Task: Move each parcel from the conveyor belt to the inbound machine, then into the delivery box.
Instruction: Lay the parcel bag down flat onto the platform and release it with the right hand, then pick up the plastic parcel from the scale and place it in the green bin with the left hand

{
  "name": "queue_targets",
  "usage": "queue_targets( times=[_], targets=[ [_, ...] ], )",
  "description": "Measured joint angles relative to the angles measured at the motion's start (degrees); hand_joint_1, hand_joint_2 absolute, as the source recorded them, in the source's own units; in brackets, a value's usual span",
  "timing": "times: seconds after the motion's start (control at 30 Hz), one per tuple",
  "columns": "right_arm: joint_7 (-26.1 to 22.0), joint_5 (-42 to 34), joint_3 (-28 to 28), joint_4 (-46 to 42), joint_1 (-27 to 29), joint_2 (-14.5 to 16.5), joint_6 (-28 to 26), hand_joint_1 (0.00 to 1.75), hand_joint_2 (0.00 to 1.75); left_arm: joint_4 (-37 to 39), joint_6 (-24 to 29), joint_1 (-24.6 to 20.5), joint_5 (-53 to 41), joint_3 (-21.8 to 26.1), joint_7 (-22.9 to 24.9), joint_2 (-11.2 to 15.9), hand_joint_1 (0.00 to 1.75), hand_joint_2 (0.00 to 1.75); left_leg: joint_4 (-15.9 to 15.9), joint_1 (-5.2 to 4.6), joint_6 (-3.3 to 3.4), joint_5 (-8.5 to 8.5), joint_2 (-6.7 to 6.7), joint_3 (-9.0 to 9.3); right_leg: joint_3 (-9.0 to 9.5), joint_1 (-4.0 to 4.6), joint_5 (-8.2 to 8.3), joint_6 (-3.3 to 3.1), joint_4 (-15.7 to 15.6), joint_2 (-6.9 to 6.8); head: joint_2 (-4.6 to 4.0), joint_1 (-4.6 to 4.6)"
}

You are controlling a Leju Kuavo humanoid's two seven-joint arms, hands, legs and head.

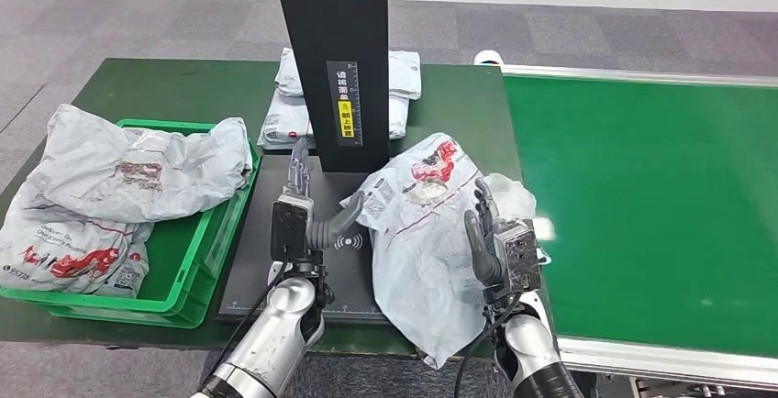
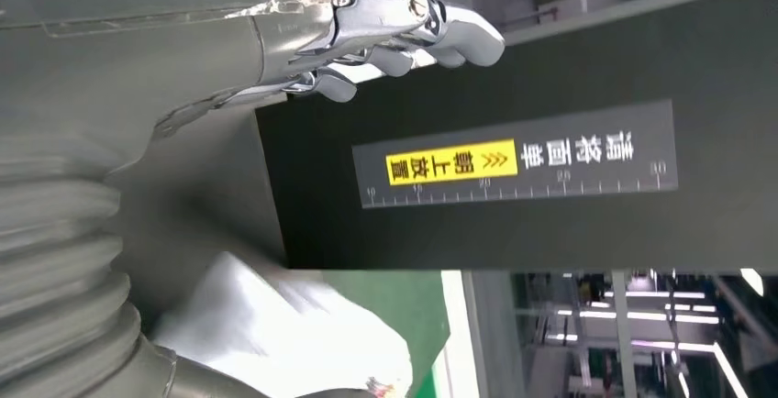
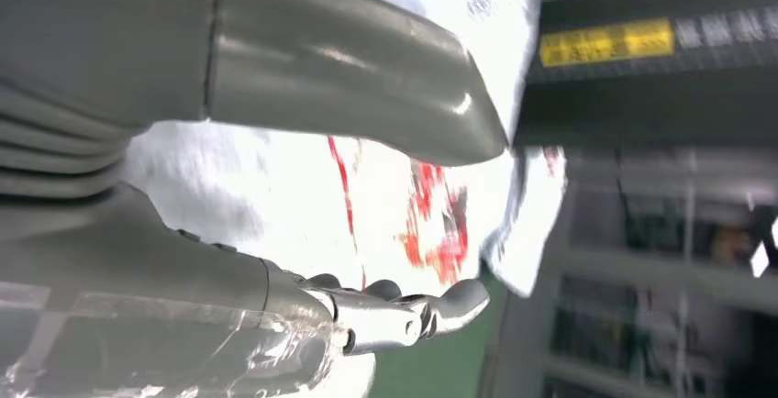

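Head view gives you the layout: white parcel w/ red print lies half on the inbound machine base plate, right of its black column, hanging past the table edge. Left wrist view adds the column's yellow label and ruler strip up close. Parcel is a crumpled plastic mailer. Left hand sits at its left edge, fingers spread, thumb touching it. Right hand stands at its right side, fingers apart, parcel between thumb and fingers in right wrist view. Delivery box, left of the machine, holds two more bags.

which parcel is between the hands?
The white parcel with red print lying partly on the black scanner plate, right of the column; the others are in the green bin or behind.
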Motion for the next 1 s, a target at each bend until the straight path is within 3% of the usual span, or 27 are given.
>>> queue_targets(
  times=[0.2, 0.43, 0.57, 0.7, 0.8, 0.93, 1.0],
  targets=[
    [3.1, -1.7, -1.7, 5.3, -1.6, 0.2, 6.4, 0.0, 0.0, 1.0, -2.7, 0.0, -6.1, -2.6, 3.3, 0.0, 0.0, 1.75, 0.0, 0.0, 0.0, 0.0, -0.02, -0.02, -0.01, -0.01, 0.0, 0.0, 0.0, -0.03, 0.0, 0.0],
    [2.4, 1.8, -3.4, 6.9, -2.1, 0.9, 6.8, 0.0, 0.0, 6.2, -8.0, -1.3, -19.6, -7.4, 10.2, 0.0, 0.0, 1.75, 0.0, -0.01, 0.0, 0.0, -0.02, -0.04, -0.05, -0.01, 0.0, 0.0, 0.0, -0.03, 0.0, -0.01],
    [1.7, 5.4, -4.4, 3.9, -1.7, 1.1, 5.2, 0.0, 0.0, 11.9, -10.3, -3.0, -31.9, -12.0, 15.3, 0.0, 0.0, 1.75, 0.0, -0.01, 0.0, 0.0, 0.01, -0.04, -0.07, -0.02, 0.0, 0.0, 0.0, -0.01, 0.0, 0.01],
    [2.2, 6.7, -5.3, -0.9, -0.3, 1.2, 5.3, 0.0, 0.0, 15.9, -8.8, -4.1, -37.7, -14.5, 17.6, 0.0, 0.0, 1.75, 0.0, -0.01, -0.01, 0.0, 0.03, -0.04, -0.09, -0.01, 0.0, 0.0, 0.0, 0.01, 0.0, 0.0],
    [2.2, 7.0, -5.9, -4.2, 0.9, 1.3, 5.8, 0.0, 0.0, 17.9, -7.8, -4.9, -44.7, -15.7, 22.1, 0.0, 0.0, 1.75, 0.0, -0.01, -0.01, 0.0, 0.0, -0.05, -0.09, -0.01, 0.0, 0.0, 0.0, -0.01, 0.0, 0.0],
    [2.0, 7.1, -6.3, -7.0, 1.6, 1.5, 7.1, 0.0, 0.0, 21.0, -10.2, -6.7, -54.5, -18.4, 29.3, -0.1, 1.75, 1.75, 0.0, 0.0, 0.0, 0.0, -0.02, -0.02, 0.0, -0.01, -0.02, 0.0, 0.0, -0.04, 0.0, -0.01],
    [1.8, 7.1, -6.4, -7.9, 1.6, 1.6, 7.5, 0.0, 0.0, 22.4, -11.8, -7.9, -57.3, -19.6, 31.4, -0.2, 1.75, 1.75, 0.0, -0.01, 0.0, -0.01, -0.04, 0.06, 0.12, -0.01, -0.04, 0.01, 0.0, -0.07, 0.0, 0.01]
  ],
)
